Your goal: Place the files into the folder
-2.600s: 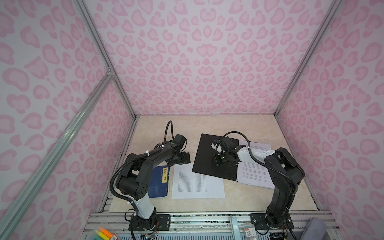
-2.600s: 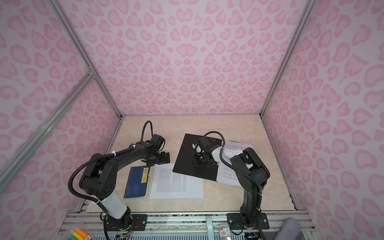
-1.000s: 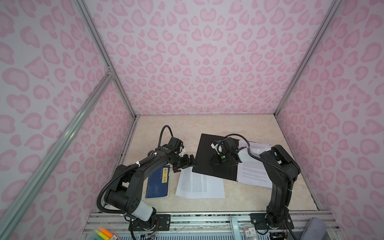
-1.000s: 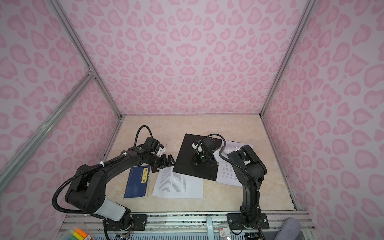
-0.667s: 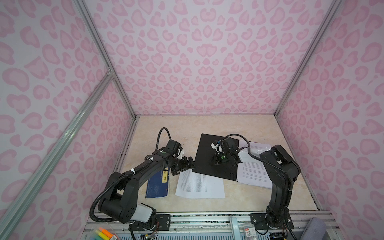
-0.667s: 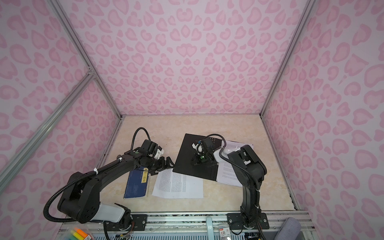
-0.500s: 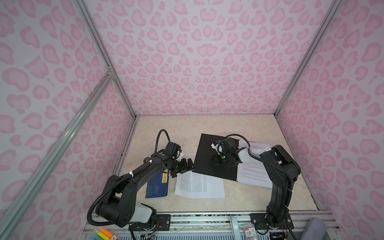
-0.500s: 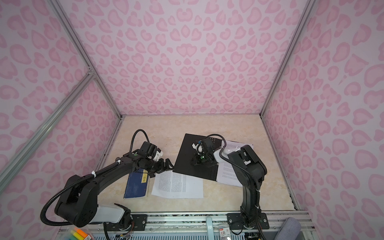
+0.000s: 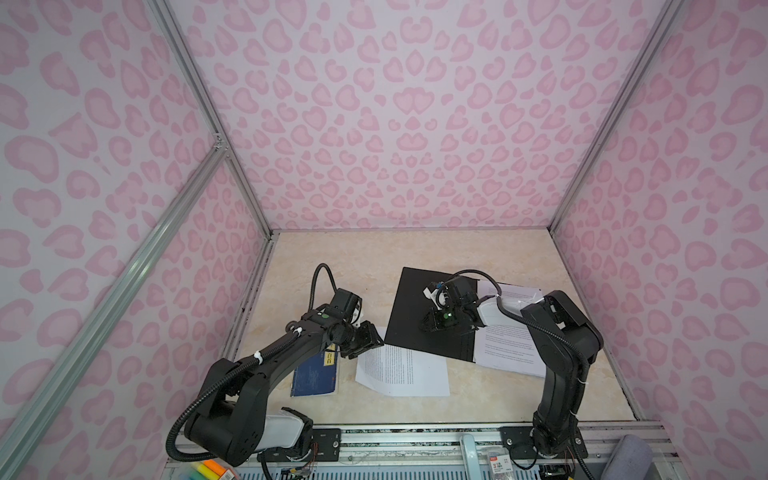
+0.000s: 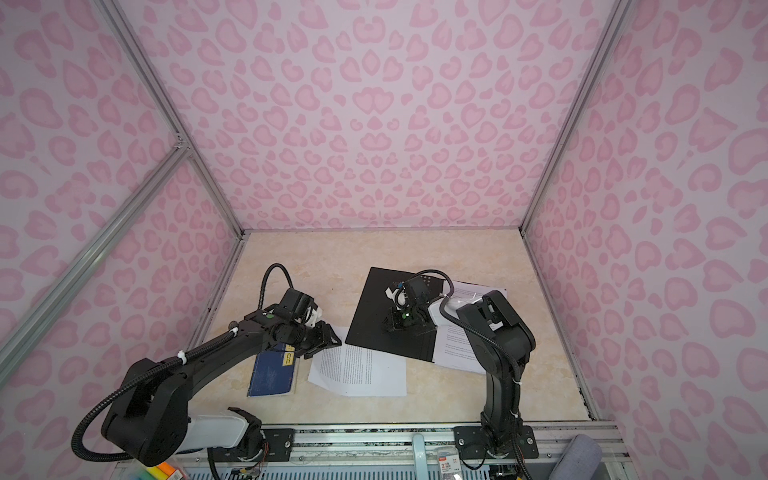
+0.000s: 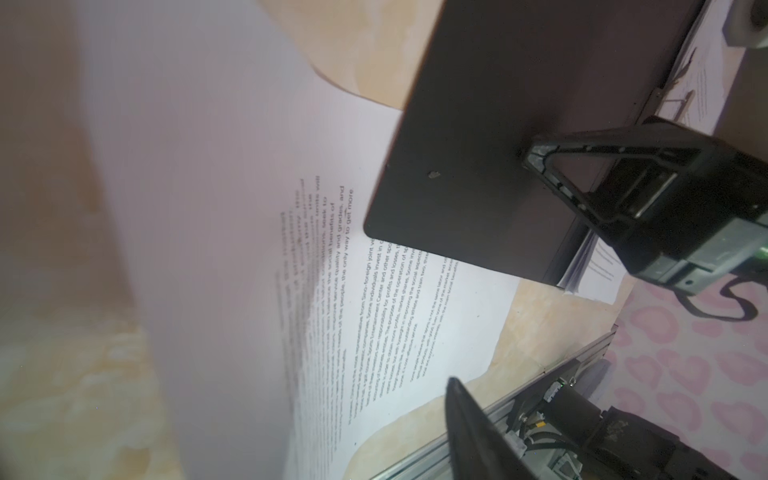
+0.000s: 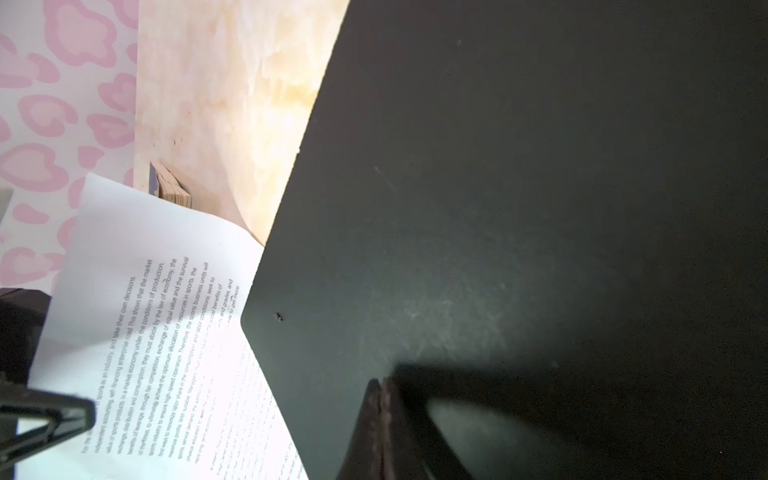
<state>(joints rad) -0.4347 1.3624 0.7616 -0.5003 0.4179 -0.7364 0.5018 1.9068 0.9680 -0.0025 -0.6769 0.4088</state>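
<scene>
The left tool [image 9: 369,338], wide a second earlier, had narrowed onto the left edge of a loose white printed paper sheet [image 9: 405,370]. That edge now curled up off the pale marbled surface [image 9: 365,257], beside a dark blue book [image 9: 316,376]. The right tool [image 9: 430,326] was closed, its tips pressed on the black inside of the thin open folder [image 9: 409,303], with more white printed sheets [image 9: 511,347] at the folder's right side.
</scene>
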